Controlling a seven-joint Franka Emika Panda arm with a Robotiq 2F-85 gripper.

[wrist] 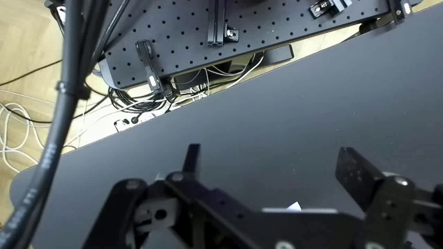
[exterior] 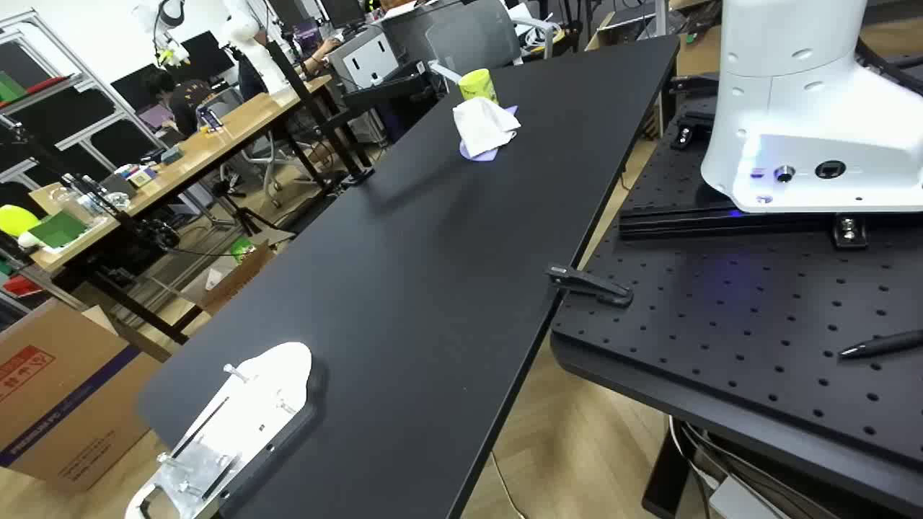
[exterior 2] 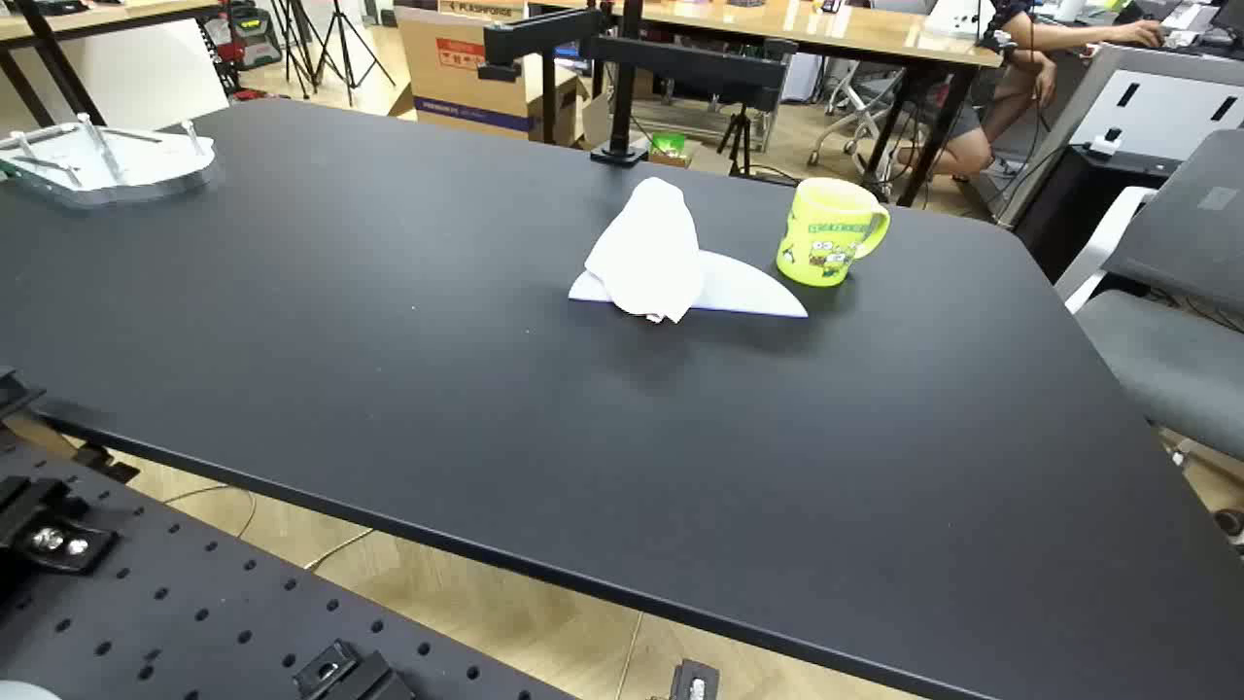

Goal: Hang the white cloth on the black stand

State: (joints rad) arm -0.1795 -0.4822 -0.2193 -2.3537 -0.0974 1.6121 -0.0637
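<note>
A white cloth lies bunched on the black table in both exterior views. It lies over a pale piece with a purple edge; what that piece is, I cannot tell. A black stand with a horizontal arm rises at the table's far edge, behind the cloth; it also shows in an exterior view. My gripper is open and empty above the table in the wrist view. A small white tip shows behind the gripper body; most of it is hidden. The gripper is out of both exterior views.
A yellow-green mug stands beside the cloth. A white plate-like frame with metal posts lies at the table's opposite end. A perforated black base board with a clamp borders the table. A thick cable hangs across the wrist view.
</note>
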